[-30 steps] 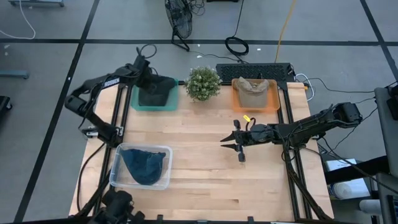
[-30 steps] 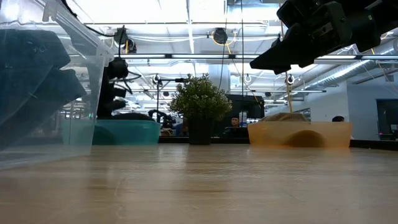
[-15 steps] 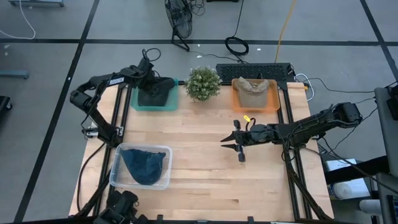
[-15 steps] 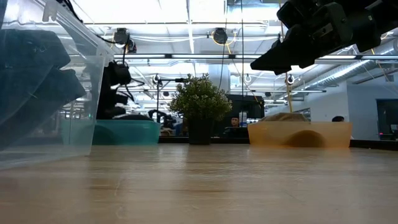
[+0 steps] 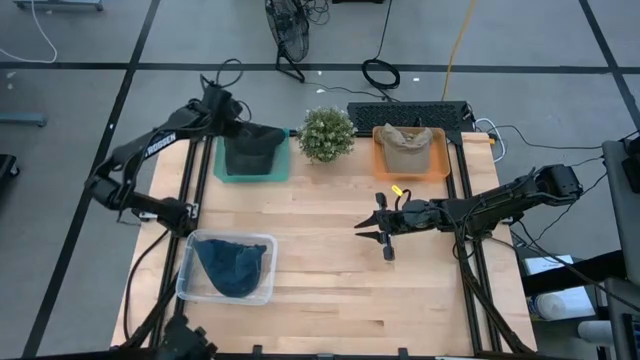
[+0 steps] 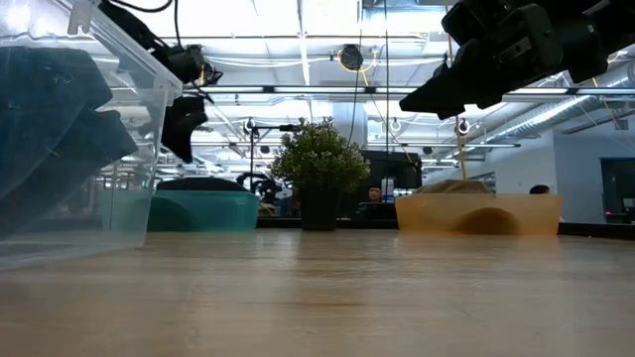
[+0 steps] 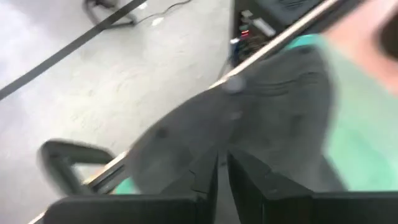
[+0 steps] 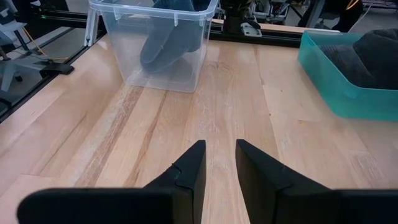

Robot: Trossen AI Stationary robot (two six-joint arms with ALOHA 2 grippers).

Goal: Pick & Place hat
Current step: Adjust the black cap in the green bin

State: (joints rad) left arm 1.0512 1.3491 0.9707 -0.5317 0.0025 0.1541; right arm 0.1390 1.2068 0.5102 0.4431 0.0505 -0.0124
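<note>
A dark grey hat (image 5: 256,148) lies in the teal tray (image 5: 250,177) at the table's far left; in the low view its crown (image 6: 198,182) shows above the tray's wall. My left gripper (image 5: 237,127) hangs above the tray's far left corner, nearly shut above the hat. My right gripper (image 5: 377,229) hovers over the table's middle right, its fingers (image 8: 188,167) a little apart with nothing between them. My left gripper holds nothing between its two fingers, above the hat's far left side. The fingers slant down from the far left. The whole hat lies clear below the fingers in the teal tray.
A potted plant (image 5: 327,133) stands at the far middle. An orange tray (image 5: 440,165) holds a tan hat (image 5: 407,146). A clear bin (image 5: 190,283) with a blue hat (image 5: 230,265) sits near the left front. Bare wood lies between them.
My left gripper has risen above the teal tray, with nothing in its fingers. The grey hat has spread out, its body still in the tray.
</note>
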